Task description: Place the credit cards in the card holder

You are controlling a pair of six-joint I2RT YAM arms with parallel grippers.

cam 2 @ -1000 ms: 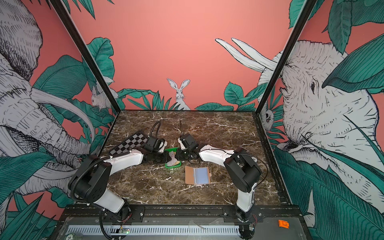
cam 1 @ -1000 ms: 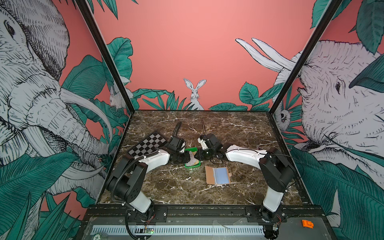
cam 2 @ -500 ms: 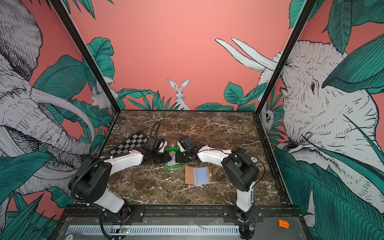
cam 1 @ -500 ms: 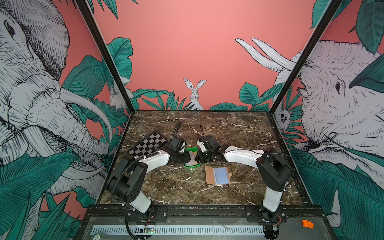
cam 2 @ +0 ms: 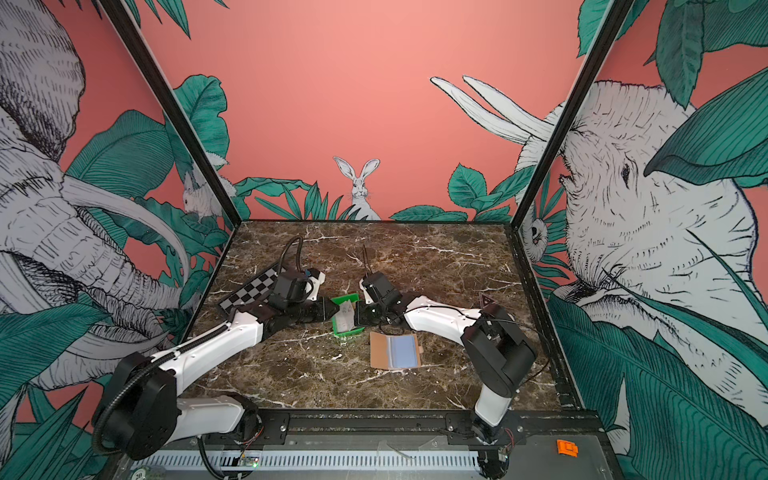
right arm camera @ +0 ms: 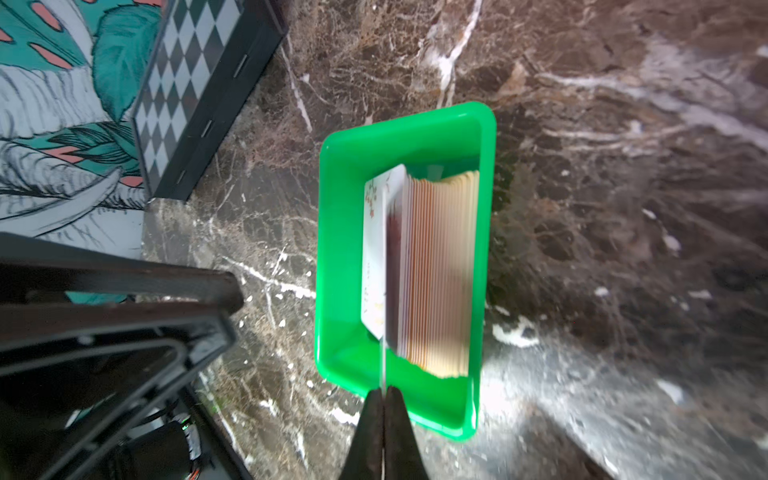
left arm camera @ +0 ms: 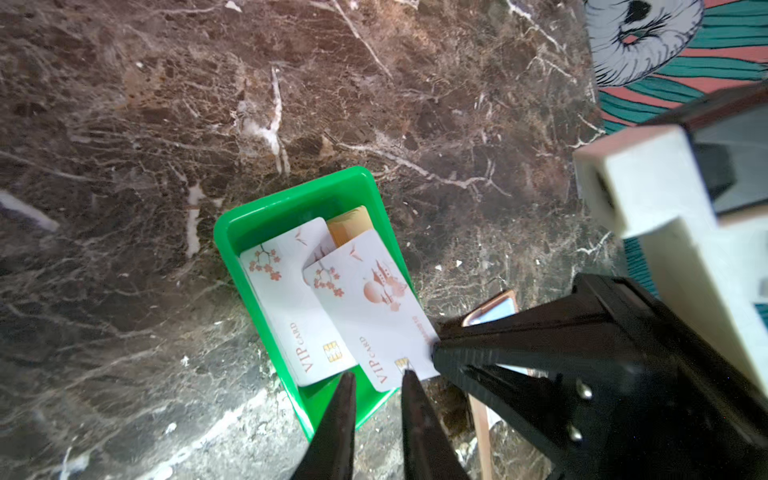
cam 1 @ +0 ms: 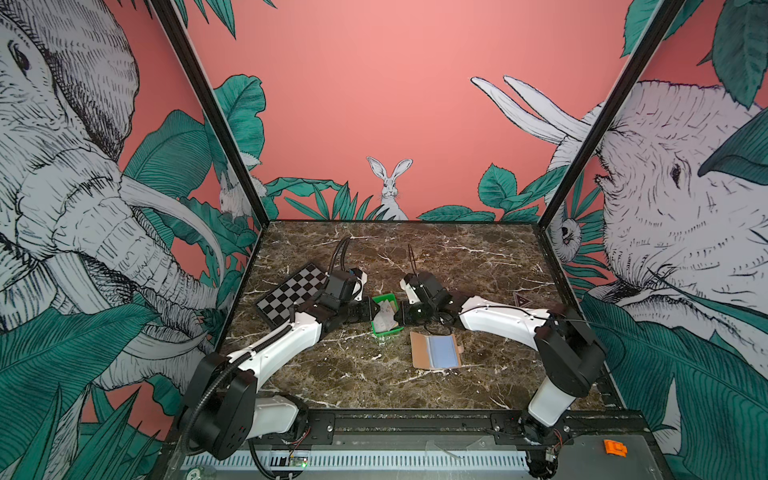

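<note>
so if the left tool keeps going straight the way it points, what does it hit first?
Likely the top white card, whose near corner sits right at the left tool, with the right tool shut on the same card. Beyond it lie the other cards in the green tray. Depth is unclear.

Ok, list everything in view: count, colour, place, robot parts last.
tray: one, green, middle of the table, between the grippers.
cards: at least three, two white, one tan, in the tray; one white card tilted up.
card holder: one, tan with blue sleeves, lying open in front of the tray.
checkered board: one, black and white, back left.
table: one, brown marble.
left gripper: black, open, at the tray.
right gripper: black, shut on the white card's edge.
</note>
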